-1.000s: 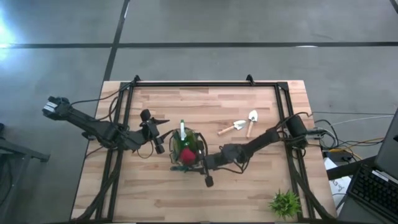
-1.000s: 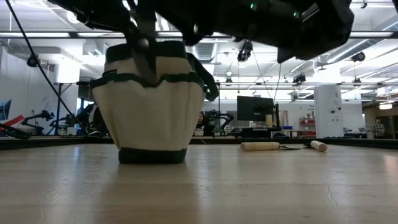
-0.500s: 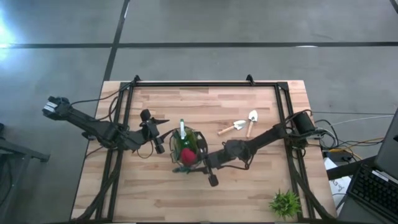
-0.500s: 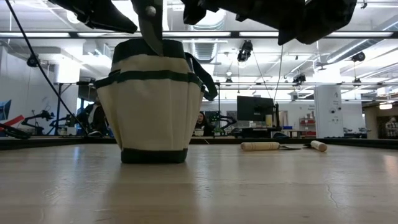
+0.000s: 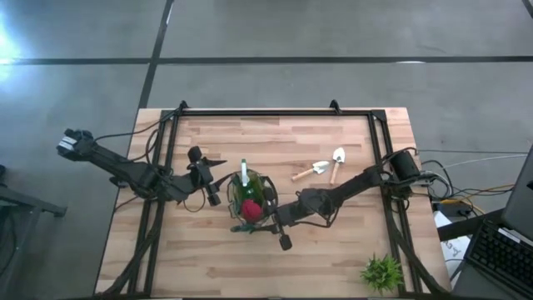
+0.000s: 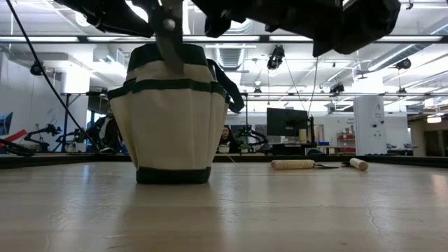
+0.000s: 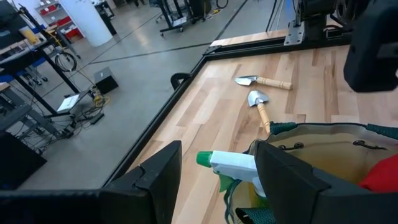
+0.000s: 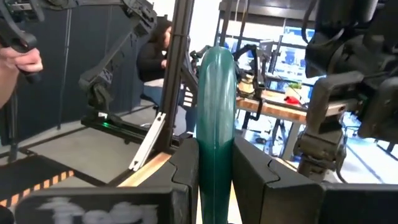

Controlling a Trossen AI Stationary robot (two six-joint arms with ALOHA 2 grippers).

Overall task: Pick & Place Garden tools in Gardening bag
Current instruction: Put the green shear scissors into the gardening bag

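Observation:
The olive-tan gardening bag (image 5: 250,200) stands upright on the table's middle (image 6: 169,119). A green-and-white tool (image 5: 244,175) and a red piece (image 5: 250,209) stick out of it. My right gripper (image 5: 273,222) is at the bag's near right rim, shut on a dark green-handled tool (image 8: 216,93). The tool's dark thin end (image 6: 168,31) points down at the bag's rim. My left gripper (image 5: 214,193) is open beside the bag's left rim. In the left wrist view (image 7: 217,168) its fingers frame the green-and-white tool (image 7: 233,163) without touching it. My right gripper pinches the tool's rounded green handle (image 8: 216,134) between its two fingers, which lie across it. The fingers come from the table's right side. The tool is lifted clear. One end (image 5: 285,242) sticks out toward the near edge, and the dark thin end hangs over the bag.
Two pale trowels with wooden handles (image 5: 315,171) (image 5: 336,161) lie on the table, far right of the bag. A small leafy plant (image 5: 382,272) stands at the near right corner. A black frame rail (image 5: 275,112) runs round the table. A person's hand (image 8: 22,59) shows beyond the table.
My right gripper has risen with the tool. The tool's dark thin end hung in front of the bag's wall and now stands at the rim. The bag has shifted slightly toward the table's right.

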